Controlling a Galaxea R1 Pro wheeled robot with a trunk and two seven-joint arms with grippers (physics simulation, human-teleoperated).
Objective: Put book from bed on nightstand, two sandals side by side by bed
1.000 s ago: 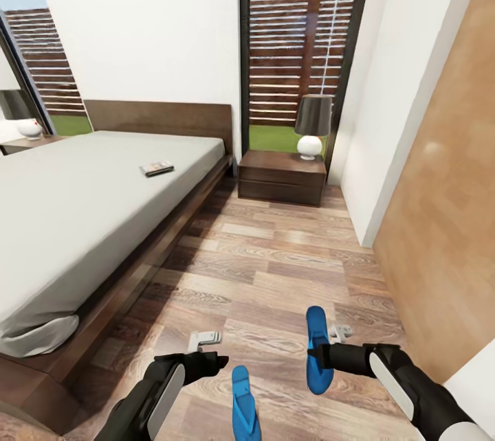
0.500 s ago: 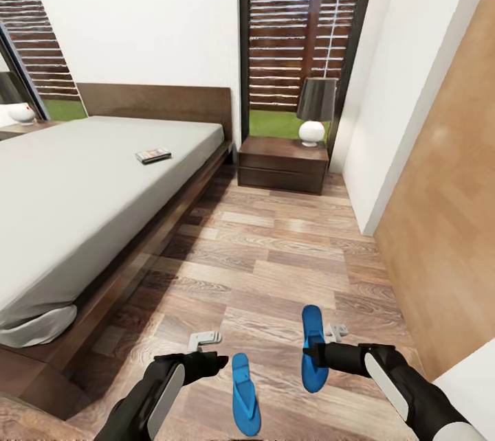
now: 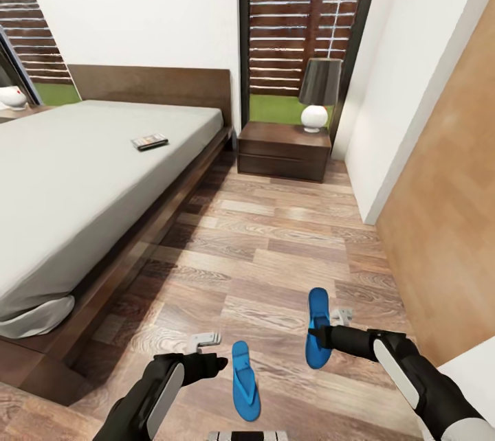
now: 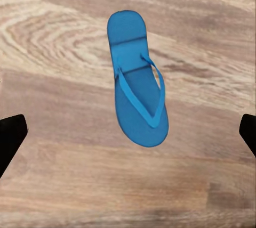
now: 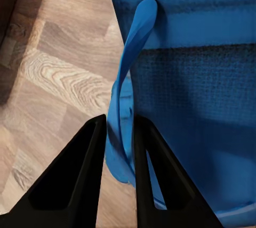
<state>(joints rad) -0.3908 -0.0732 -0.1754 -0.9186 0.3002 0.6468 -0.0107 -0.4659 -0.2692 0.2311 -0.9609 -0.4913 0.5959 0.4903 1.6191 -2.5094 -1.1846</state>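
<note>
One blue sandal (image 3: 245, 380) lies flat on the wood floor between my two arms, and it also sits under my left gripper (image 4: 128, 137), between the two wide-apart fingertips (image 4: 10, 140). In the head view my left gripper (image 3: 208, 352) hovers just left of it, open and empty. My right gripper (image 3: 323, 335) is shut on the strap of the other sandal (image 3: 317, 321), held a little above the floor. Up close, the black fingers (image 5: 80, 180) of the right gripper (image 5: 118, 129) pinch that strap on the sandal (image 5: 197, 79). The book (image 3: 150, 142) lies on the bed (image 3: 75, 180). A nightstand (image 3: 283, 151) stands beside the headboard.
A lamp (image 3: 317, 94) with a dark shade stands on the nightstand. A second nightstand (image 3: 17, 112) shows at the far left beyond the bed. A tan wooden door (image 3: 447, 221) and a white wall corner (image 3: 385, 125) close the right side. Plank floor runs between bed and wall.
The whole view has shifted, so the camera has moved a little toward the bed and nightstand. Both arms keep their pose, and the right gripper still holds its sandal.
</note>
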